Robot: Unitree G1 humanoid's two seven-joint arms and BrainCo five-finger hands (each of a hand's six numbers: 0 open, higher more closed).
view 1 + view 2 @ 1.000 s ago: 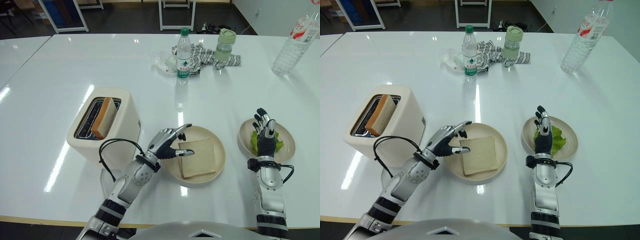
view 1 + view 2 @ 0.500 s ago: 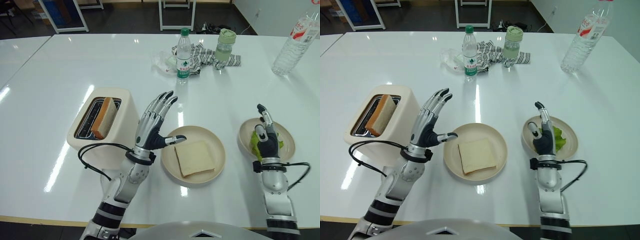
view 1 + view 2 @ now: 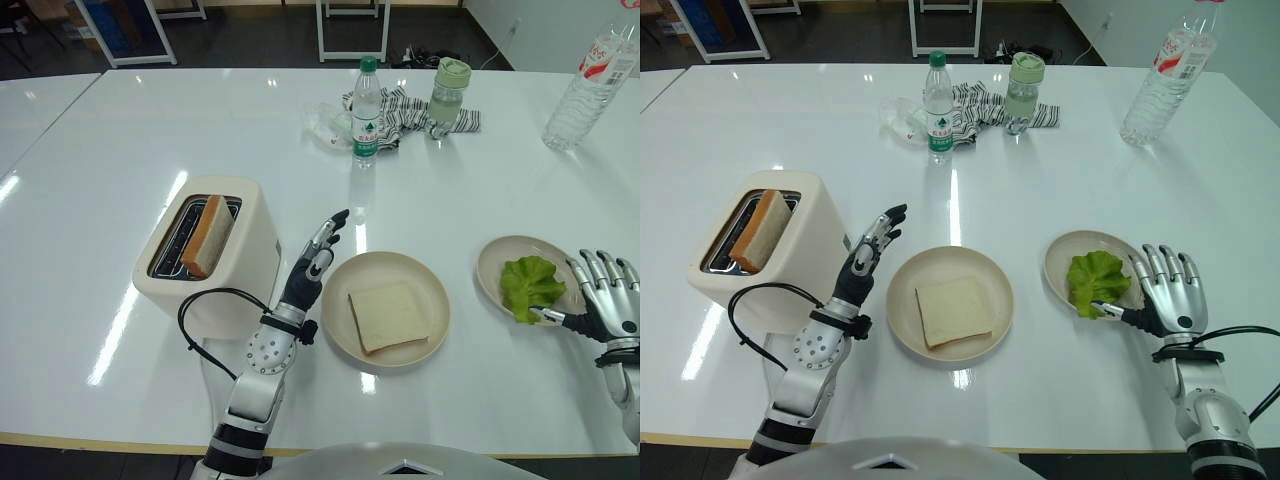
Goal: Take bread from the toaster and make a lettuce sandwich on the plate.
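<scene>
One bread slice (image 3: 388, 317) lay on the plate (image 3: 390, 266); another stood in the toaster (image 3: 250, 245) at its 9 o'clock. The left hand (image 3: 308, 270) hung between them, fingers straight, holding nothing. The right hand (image 3: 607, 302), released, sat at 3 o'clock of the lettuce (image 3: 528, 285)

Cream toaster (image 3: 240, 250), tan plate (image 3: 400, 268), pale bread (image 3: 388, 317), green lettuce (image 3: 530, 285) — cloth (image 3: 405, 108) striped black and white.

Glossy white table (image 3: 120, 140), dark floor (image 3: 260, 30), white frames (image 3: 322, 30) beyond
</scene>
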